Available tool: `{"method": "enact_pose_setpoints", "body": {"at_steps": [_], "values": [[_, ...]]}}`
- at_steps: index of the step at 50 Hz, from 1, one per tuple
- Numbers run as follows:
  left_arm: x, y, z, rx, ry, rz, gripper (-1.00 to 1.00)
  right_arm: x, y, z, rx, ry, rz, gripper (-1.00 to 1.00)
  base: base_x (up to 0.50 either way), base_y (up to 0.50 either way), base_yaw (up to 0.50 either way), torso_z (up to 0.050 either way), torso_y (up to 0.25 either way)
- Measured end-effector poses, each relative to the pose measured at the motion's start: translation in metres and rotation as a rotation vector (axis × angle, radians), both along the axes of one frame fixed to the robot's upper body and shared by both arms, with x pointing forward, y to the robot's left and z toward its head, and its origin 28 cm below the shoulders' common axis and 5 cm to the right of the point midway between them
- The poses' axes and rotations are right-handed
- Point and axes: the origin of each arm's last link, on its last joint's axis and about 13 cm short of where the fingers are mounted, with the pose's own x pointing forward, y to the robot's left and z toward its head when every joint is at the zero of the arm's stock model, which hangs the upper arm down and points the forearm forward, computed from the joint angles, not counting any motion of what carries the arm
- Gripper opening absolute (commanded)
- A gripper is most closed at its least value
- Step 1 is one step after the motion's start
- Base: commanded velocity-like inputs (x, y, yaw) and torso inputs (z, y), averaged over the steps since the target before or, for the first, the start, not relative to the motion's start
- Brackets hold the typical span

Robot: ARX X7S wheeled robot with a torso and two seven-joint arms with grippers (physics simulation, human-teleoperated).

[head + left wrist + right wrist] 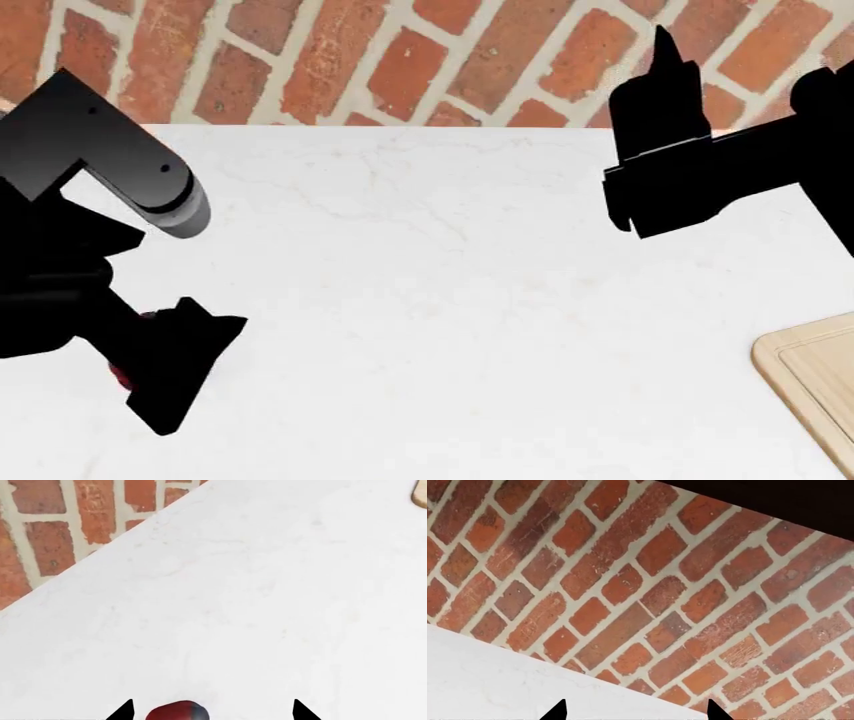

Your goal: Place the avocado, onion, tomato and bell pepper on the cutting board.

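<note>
Biggest thing here is the white marble counter (441, 320), which fills most of the head view, with a red brick wall (400, 60) running along its far edge. The right wrist view is almost all that same brick plus a wedge of counter.

Next down is the cutting board (814, 385), just a pale wooden corner poking in at the right edge of the head view, well apart from everything else. A sliver of it also shows at the far corner of the left wrist view.

The left arm (94, 260) is a big black shape over the left side of the counter and it blocks nearly everything under it. The left gripper (212, 711) has its fingertips (123, 711) spread wide, and a small red round thing sits between them, closer to one tip and not pinched. I'd guess it's the tomato (177, 711), but only a cropped dark-red sliver shows, so I can't be sure. In the head view it's just a bit of red peeking out beside the arm.

The right gripper (637, 711) is raised near the wall, fingers spread apart with nothing between them.
</note>
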Motion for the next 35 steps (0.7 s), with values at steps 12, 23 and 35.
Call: {"method": "enact_pose_setpoints", "body": {"at_steps": [12,23,35], "values": [[0.008,0.003,-0.014,-0.003,0.017,0.033,1.0,-0.001,-0.001,-0.003,0.004,0.008,-0.003,1.0,0.0,0.0,0.0,0.0,0.0],[0.012,0.005,-0.029,-0.008,0.036,0.056,1.0,-0.002,-0.001,-0.004,0.006,0.011,-0.004,1.0,0.0,0.0,0.0,0.0,0.0],[0.021,0.008,-0.043,-0.001,0.047,0.08,1.0,-0.002,-0.002,-0.006,0.007,0.017,-0.003,1.0,0.0,0.0,0.0,0.0,0.0]]}}
